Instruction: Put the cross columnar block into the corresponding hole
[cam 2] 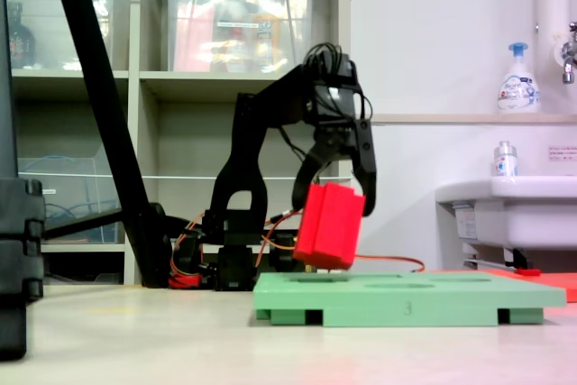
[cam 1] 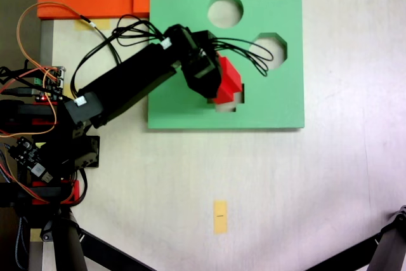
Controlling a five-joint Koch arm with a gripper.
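1. Take the green foam board (cam 1: 266, 103) as your landmark. It lies flat on the pale surface (cam 1: 317, 188), and everything that matters sits on it or above it.

2. Your jaws (cam 2: 335, 194) are closed on the cross columnar block (cam 2: 329, 224), one finger on each side of its upper end. The side-on fixed view shows both fingers pressing the red foam, so the grip looks firm.

3. The block hangs above the board, clear of its top face, with a visible gap under its lowest corner. It is tilted, its bottom swung toward the arm's base, so it is not yet square to the board.

4. From above, the block (cam 1: 226, 82) covers most of the corresponding hole (cam 1: 229, 104) near the board's lower edge. Only part of the cutout peeks out beneath the red. That suggests you are roughly over the target and carrying low, just above the board.

5. The round cutout (cam 1: 225, 11) and the octagonal cutout (cam 1: 269, 50) lie further up the board, away from the block, so there is little risk of picking the wrong one.

6. My judgement: the carry is nearly done and the insertion remains. Bring the block upright and align its arms with the cutout before lowering, or the foam may jam on the edge.

7. The yellow tag (cam 1: 220, 216) lies well below the board and plays no part.
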